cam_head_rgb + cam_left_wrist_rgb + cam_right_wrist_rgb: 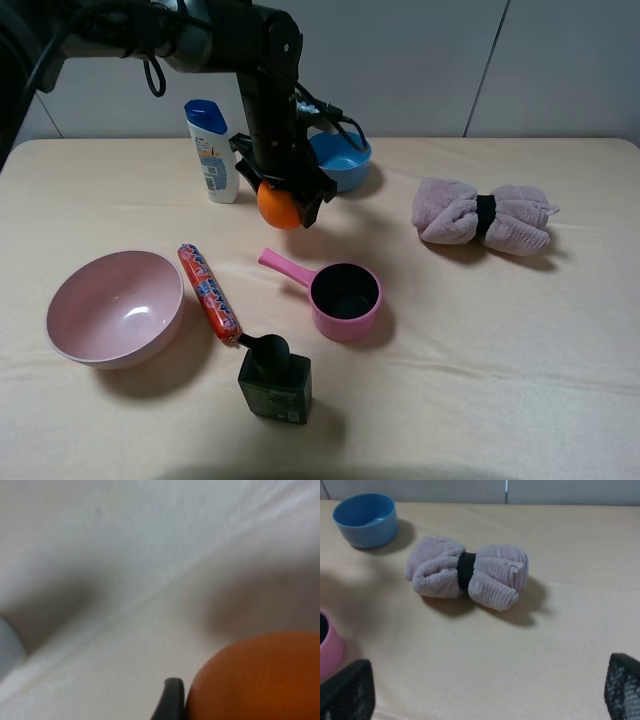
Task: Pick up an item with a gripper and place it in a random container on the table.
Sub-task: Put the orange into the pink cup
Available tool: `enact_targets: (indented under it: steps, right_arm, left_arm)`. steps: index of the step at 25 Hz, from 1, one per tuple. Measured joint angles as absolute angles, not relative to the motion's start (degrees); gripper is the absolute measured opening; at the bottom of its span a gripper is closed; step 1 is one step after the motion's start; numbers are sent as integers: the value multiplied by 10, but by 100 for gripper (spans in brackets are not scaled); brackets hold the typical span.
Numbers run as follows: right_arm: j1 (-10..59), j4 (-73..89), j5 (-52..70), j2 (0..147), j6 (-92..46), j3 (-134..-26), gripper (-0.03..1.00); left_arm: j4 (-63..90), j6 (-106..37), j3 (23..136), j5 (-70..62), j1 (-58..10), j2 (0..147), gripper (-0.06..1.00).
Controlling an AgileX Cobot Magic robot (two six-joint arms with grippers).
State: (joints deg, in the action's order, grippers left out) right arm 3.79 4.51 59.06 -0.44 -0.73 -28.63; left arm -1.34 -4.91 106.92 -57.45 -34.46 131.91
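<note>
In the exterior high view my left gripper (287, 192) is shut on the orange (278, 208) and holds it above the table (480, 350), between a white bottle and a blue bowl. The pink saucepan (345, 298) stands on the table nearer the front and slightly right of the orange, its handle pointing back-left. The left wrist view shows the orange (260, 680) pressed against one black fingertip (172, 700). My right gripper (485, 695) is open and empty, with its fingers wide apart; it does not show in the exterior high view. The saucepan's rim (327, 647) shows at the edge of the right wrist view.
A white bottle with a blue cap (212, 150) and a blue bowl (348, 162) stand at the back. A large pink bowl (115, 308), a red sausage tube (209, 293) and a dark bottle (273, 378) are front left. A rolled pink towel (483, 216) lies right.
</note>
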Motion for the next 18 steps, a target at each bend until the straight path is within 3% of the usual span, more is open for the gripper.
enact_targets:
  steps: [9,18]
  right_arm:
    - [38,45,591,-4,-7,-286,69]
    - [38,45,591,-4,-7,-286,69]
  left_arm:
    - [-10,-49,1176,-675,-345,1319,73]
    - [12,-49,1214,-676,-345,1317,73]
